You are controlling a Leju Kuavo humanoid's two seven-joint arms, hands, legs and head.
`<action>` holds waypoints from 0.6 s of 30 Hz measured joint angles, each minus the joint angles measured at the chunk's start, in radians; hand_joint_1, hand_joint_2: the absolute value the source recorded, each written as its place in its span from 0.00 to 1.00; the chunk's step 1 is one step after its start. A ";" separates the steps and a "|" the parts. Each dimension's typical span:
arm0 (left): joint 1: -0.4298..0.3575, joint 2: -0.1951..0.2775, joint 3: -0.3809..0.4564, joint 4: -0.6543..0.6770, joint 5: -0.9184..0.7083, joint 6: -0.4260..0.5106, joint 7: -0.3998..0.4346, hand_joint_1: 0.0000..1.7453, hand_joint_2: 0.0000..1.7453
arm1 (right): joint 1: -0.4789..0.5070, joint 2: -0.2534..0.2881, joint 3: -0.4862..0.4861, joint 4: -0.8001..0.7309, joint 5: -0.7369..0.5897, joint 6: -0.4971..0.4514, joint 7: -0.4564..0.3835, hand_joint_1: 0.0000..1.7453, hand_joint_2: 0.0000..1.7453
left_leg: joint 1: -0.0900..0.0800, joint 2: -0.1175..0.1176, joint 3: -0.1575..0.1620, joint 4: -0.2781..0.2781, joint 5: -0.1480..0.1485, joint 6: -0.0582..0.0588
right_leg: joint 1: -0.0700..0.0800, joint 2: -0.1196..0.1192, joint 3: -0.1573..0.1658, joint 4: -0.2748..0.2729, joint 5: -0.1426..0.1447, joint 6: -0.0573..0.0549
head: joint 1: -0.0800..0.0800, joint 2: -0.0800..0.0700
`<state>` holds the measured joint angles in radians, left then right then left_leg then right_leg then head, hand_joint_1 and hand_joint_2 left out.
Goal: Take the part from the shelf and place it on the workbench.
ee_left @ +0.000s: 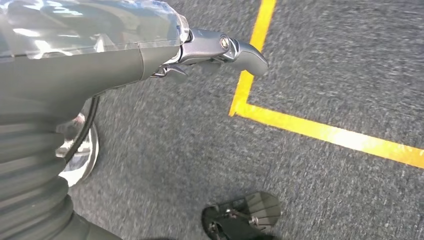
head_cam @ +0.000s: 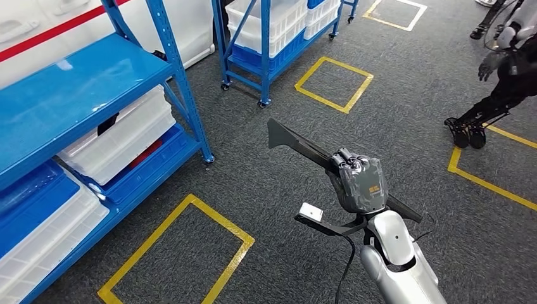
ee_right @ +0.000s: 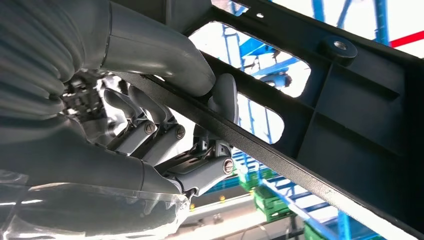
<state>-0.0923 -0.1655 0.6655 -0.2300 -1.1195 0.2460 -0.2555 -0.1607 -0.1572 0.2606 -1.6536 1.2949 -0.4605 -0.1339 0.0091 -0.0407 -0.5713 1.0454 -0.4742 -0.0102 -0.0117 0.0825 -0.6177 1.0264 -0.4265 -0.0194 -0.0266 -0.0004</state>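
A long, flat black plastic part [head_cam: 297, 142] sticks out up and to the left of my right hand [head_cam: 360, 183], which grips it near its middle above the grey carpet. In the right wrist view the part [ee_right: 350, 115] is a ribbed black frame with cut-outs, and the right hand [ee_right: 165, 125] has its thumb over one bar and its fingers curled under it. My left hand [ee_left: 150, 45] hangs over the carpet with a finger stretched out and nothing in it.
A blue shelf rack [head_cam: 82, 88] with white bins [head_cam: 120, 139] stands at the left. A second blue rack on casters [head_cam: 266, 50] stands at the back. Yellow tape squares [head_cam: 190, 253] mark the floor. Another dark robot [head_cam: 500, 82] stands at the far right.
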 joint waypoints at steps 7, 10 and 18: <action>-0.002 0.000 0.001 0.000 -0.001 -0.001 -0.007 0.00 1.00 | 0.006 0.001 0.000 0.003 -0.004 -0.001 -0.001 1.00 1.00 | -0.001 0.038 0.019 -0.054 0.025 0.037 | -0.003 -0.050 -0.053 0.090 -0.051 0.035 | 0.000 0.000; 0.005 0.000 0.002 0.000 0.003 -0.001 -0.013 0.00 1.00 | 0.005 0.002 0.000 0.007 -0.001 0.001 -0.002 1.00 1.00 | -0.004 0.068 0.016 -0.053 0.024 0.040 | -0.007 -0.074 -0.133 0.264 -0.125 0.044 | 0.000 0.000; 0.005 -0.002 0.007 0.000 0.001 -0.004 -0.021 0.00 1.00 | -0.002 0.005 0.001 0.011 0.002 0.001 -0.001 1.00 1.00 | -0.014 0.133 0.020 -0.042 0.008 0.010 | 0.003 -0.126 0.010 -0.003 -0.018 0.020 | 0.000 0.000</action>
<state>-0.0872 -0.1675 0.6722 -0.2300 -1.1184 0.2419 -0.2761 -0.1628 -0.1524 0.2614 -1.6422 1.2974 -0.4591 -0.1352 -0.0045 0.0919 -0.5515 1.0030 -0.4661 -0.0001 -0.0082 -0.0435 -0.6076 1.0232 -0.4441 0.0008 -0.0266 -0.0004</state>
